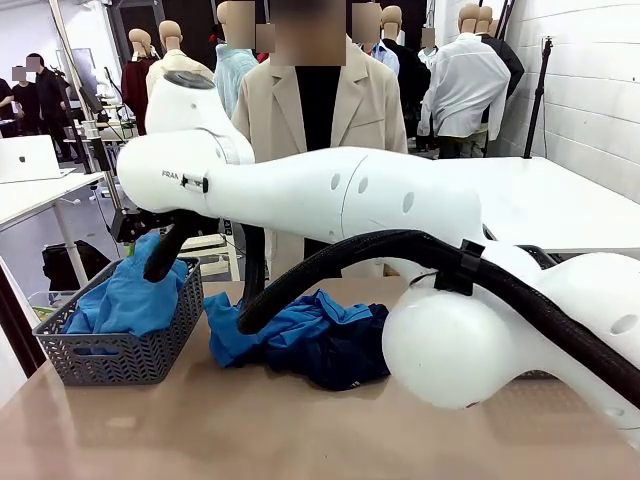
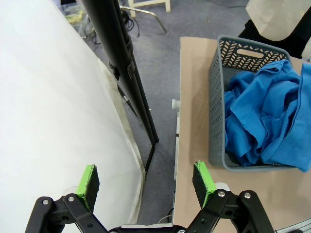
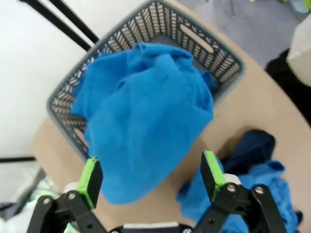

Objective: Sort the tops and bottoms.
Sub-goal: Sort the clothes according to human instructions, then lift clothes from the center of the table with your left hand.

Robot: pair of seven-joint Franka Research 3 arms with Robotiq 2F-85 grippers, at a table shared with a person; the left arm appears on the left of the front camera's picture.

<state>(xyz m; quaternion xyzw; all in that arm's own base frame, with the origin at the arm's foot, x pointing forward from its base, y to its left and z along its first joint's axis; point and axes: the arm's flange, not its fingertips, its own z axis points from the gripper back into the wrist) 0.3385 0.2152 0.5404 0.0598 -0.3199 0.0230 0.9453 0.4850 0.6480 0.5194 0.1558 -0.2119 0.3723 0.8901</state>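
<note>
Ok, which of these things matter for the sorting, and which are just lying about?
Job: bright blue fabric shirts in the grey plastic basket; loose blue shirts and dark navy fabric garment piled on the brown table.
Lying about: black stand pole; white laptop on a white side table.

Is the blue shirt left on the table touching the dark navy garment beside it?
Touching. In the front view the blue shirt lies draped over the dark navy garment in one heap, fabric overlapping with no gap.
</note>
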